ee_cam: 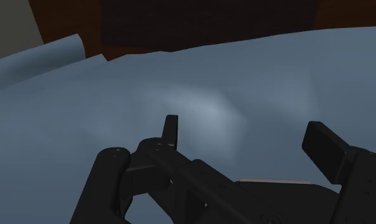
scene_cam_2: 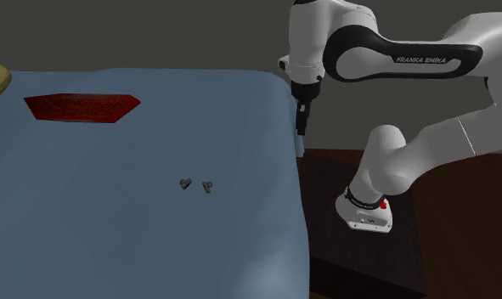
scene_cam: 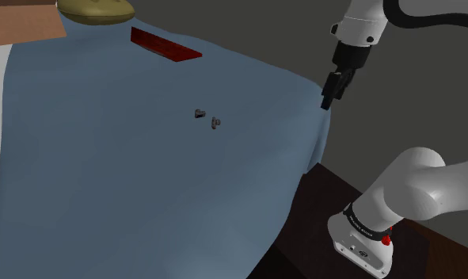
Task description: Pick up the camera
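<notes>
Where the white arm's base sits on the dark brown stand (scene_cam: 319,198), at the shoulder view's lower right, the arm bends up and holds the all-black gripper (scene_cam: 328,97) above the far right corner of the bed, over the rumpled pale blue sheet (scene_cam: 105,182) and apart from it. Its jaws are released: in the wrist view the two fingers (ee_cam: 326,147) stand apart, with blue cloth showing between them. Farther in, well to the shoulder view's left of the gripper and about mid-sheet, lies the small dark grey camera (scene_cam: 199,113), showing as two tiny knobbly lumps just beside each other. The pair lines up roughly left to right across the second exterior view, toward the bed's stand side. It is too small to tell which way it faces. Bare sheet lies between it and the gripper. Beyond it, near the far edge, a flat dark red slab with pointed ends (scene_cam: 165,44) lies slantwise. Farthest, an olive cushion (scene_cam: 97,9) rests at the bed's far left.
</notes>
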